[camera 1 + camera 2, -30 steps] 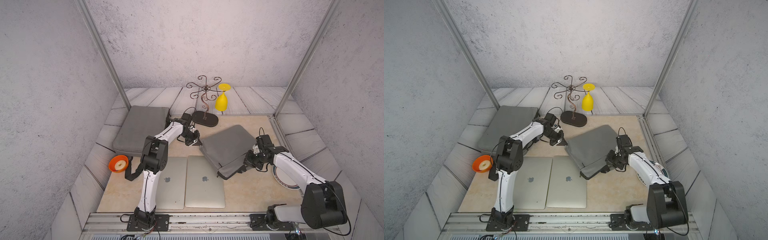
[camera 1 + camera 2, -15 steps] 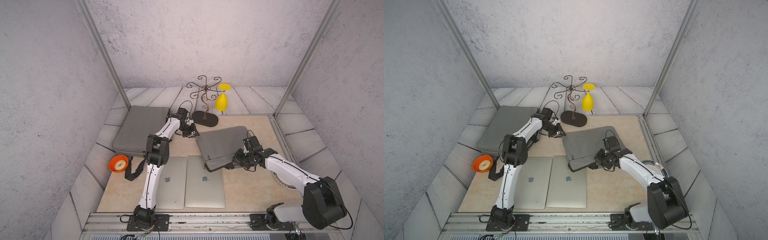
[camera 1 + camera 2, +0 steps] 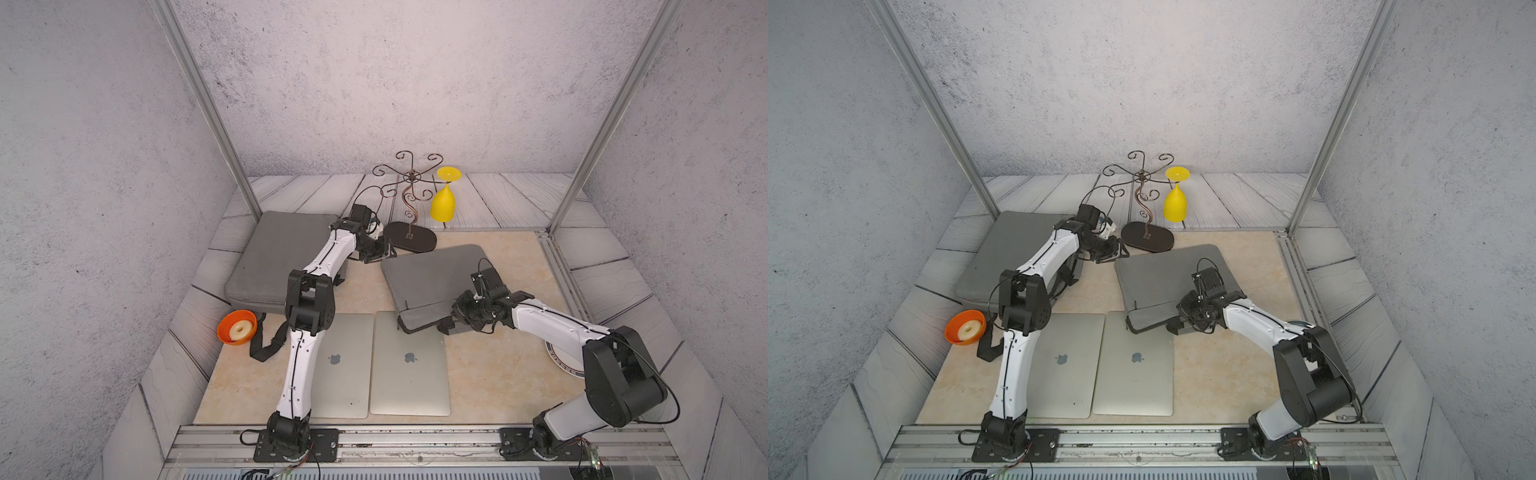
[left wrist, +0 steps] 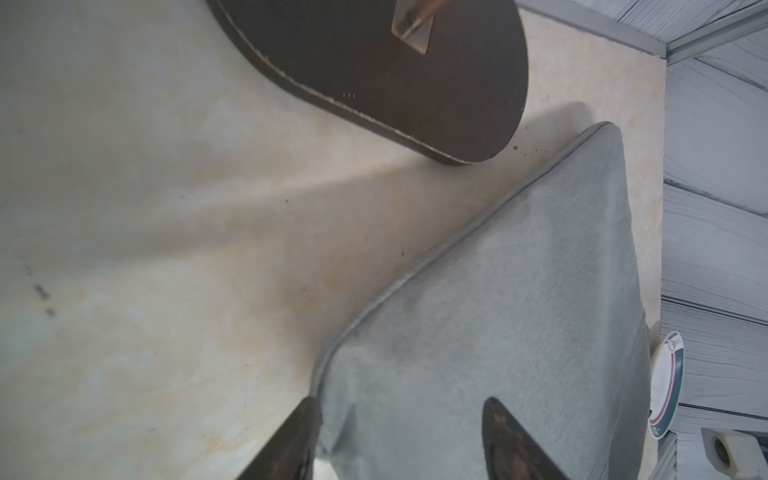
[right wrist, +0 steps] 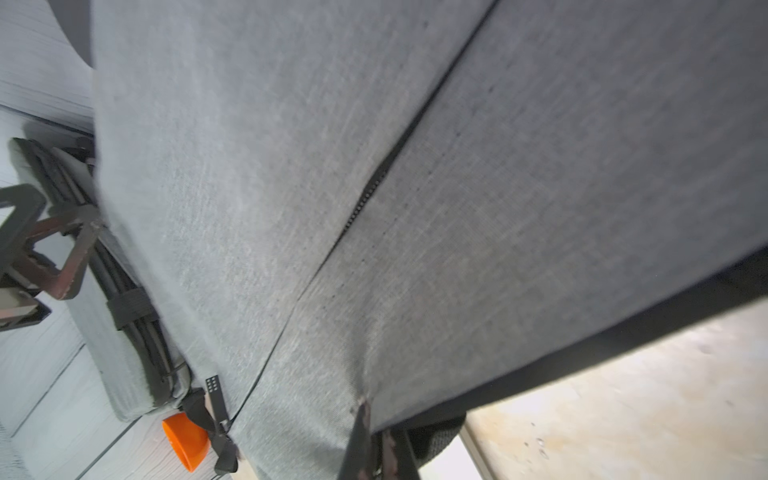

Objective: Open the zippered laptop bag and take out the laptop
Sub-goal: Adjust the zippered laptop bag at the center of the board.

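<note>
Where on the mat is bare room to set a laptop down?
Largest bare patch: mat between the plate and its nearest laptop, before the grey sleeve. Narrow strip between sleeve and large bag. Crowded near the other laptop and orange bowl.

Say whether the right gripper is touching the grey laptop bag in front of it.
Touching. The right wrist view shows the right gripper shut on an edge of the laptop bag, the cloth puckering where it pinches.

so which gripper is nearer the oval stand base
Left. The left gripper is beside the stand base; the right gripper is across the laptop bag, shut on its near edge.
</note>
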